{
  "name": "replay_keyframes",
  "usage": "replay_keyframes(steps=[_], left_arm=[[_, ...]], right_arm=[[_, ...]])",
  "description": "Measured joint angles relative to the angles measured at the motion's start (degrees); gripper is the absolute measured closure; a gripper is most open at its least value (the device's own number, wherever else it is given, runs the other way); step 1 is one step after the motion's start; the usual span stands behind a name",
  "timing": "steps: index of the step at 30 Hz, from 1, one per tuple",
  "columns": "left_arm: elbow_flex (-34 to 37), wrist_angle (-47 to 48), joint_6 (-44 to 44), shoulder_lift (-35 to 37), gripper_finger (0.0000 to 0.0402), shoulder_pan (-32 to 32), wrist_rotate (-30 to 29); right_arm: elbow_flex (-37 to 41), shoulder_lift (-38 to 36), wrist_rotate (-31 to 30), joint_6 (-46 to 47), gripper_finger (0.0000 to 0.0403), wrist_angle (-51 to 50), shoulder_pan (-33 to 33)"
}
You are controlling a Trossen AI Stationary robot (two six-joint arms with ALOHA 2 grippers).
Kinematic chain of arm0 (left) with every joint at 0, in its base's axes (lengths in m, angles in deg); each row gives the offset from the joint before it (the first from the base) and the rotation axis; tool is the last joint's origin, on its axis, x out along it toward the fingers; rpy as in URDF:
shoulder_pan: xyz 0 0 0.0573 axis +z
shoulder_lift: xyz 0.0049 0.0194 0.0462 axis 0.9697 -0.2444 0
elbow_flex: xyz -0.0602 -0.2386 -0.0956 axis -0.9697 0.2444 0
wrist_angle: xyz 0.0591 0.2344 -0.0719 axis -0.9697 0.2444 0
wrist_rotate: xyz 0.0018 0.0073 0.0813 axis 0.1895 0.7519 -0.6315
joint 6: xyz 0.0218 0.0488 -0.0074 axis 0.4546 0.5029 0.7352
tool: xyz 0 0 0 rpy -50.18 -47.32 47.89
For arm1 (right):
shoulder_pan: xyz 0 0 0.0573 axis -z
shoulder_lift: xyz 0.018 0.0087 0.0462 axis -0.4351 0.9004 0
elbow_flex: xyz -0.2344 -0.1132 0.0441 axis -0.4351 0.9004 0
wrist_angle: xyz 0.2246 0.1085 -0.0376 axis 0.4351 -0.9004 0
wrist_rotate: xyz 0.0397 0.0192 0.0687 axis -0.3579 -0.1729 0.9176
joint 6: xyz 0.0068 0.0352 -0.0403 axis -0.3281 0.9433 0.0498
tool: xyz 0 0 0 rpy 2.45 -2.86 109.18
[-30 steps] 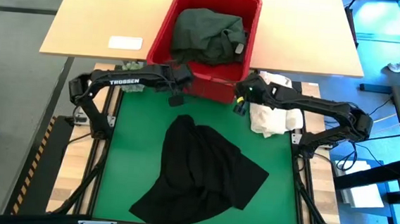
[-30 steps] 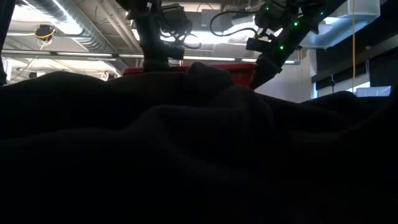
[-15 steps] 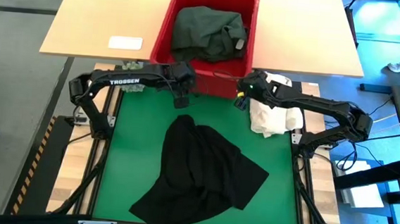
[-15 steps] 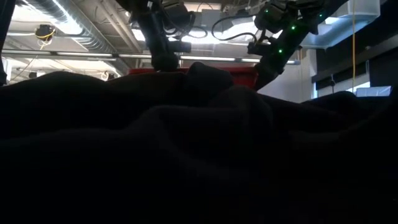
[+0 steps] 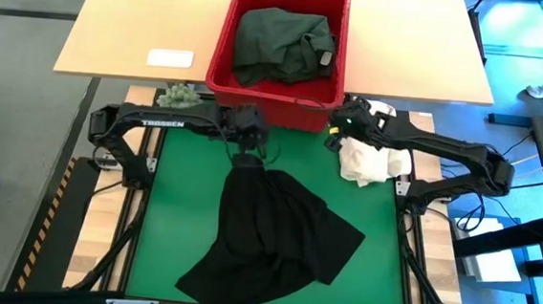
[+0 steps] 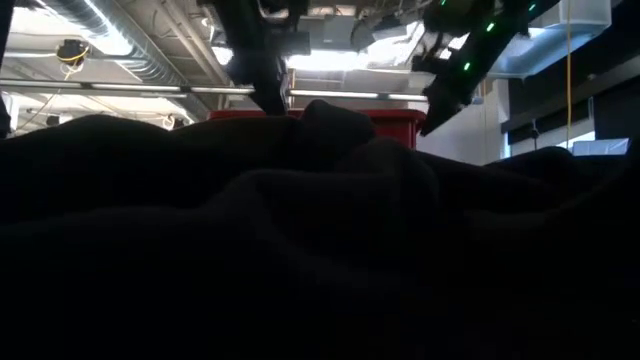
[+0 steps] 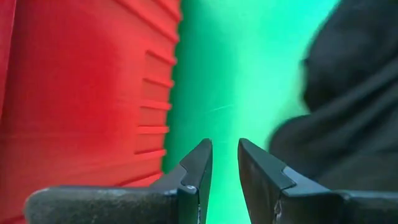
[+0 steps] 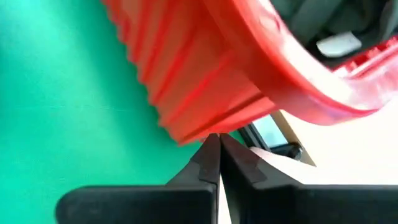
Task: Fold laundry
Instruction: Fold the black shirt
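Observation:
A black garment (image 5: 271,233) lies crumpled on the green mat (image 5: 182,194), its narrow far end pointing at the red basket (image 5: 275,100). A dark green garment (image 5: 284,46) lies bunched inside the basket. My left gripper (image 5: 246,156) hangs over the black garment's far end. In the left wrist view my left gripper (image 7: 224,144) is open by a narrow gap with only mat between the fingers, and the black garment (image 7: 354,112) is beside them. My right gripper (image 5: 331,137) stands by the basket's near right corner. The right wrist view shows my right gripper (image 8: 219,138) shut and holding nothing.
A cream-white cloth heap (image 5: 372,151) lies at the mat's far right, just right of my right gripper. The basket stands on a wooden table (image 5: 126,36) beyond the mat, with a white card (image 5: 170,58) on it. In the low view the black garment (image 6: 320,230) fills the foreground.
My left gripper has swung from the basket's near wall toward the table's near edge, and now hangs over the far end of the black garment. My right gripper has shifted slightly by the basket's near right corner. The black garment lies as before.

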Motion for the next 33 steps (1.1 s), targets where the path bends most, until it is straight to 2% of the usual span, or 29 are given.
replay_keyframes(steps=[3,6,9,12,16,20,23,27,33], left_arm=[[0.0,1.05,-5.58,2.27,0.0329,-4.03,1.12],[0.0,0.9,-12.37,4.23,0.0329,-9.63,5.6],[0.0,-0.07,-18.06,4.34,0.0329,-16.76,8.44],[0.0,-0.88,-22.2,3.72,0.0329,-25.01,8.74],[0.22,-4.55,-28.93,2.5,0.0329,-35.15,4.88],[0.2,-8.75,-33.27,0.41,0.033,-43.68,0.09],[0.24,-9.64,-35.47,-2.68,0.0341,-48.76,-1.74],[0.24,-12.0,-38.89,-7.53,0.0383,-52.59,-1.77],[0.24,-17.3,-46.01,-13.18,0.0399,-54.14,4.28]], right_arm=[[-0.02,-3.84,2.06,1.21,0.0391,-1.54,-4.0],[-0.02,-7.15,6.41,3.93,0.0391,-2.24,-9.36],[-0.02,-8.78,10.16,6.52,0.0395,-2.65,-16.32],[-0.02,-8.68,12.17,7.94,0.04,-2.73,-24.42],[-0.02,-6.2,12.35,9.49,0.0398,-2.7,-35.05],[-0.02,-1.9,12.22,10.78,0.0401,-1.34,-42.58],[-0.02,2.76,12.17,11.72,0.04,0.78,-45.64],[-0.02,9.2,13.12,11.66,0.04,1.77,-47.4],[-0.02,16.29,14.87,9.9,0.04,3.46,-47.54]])
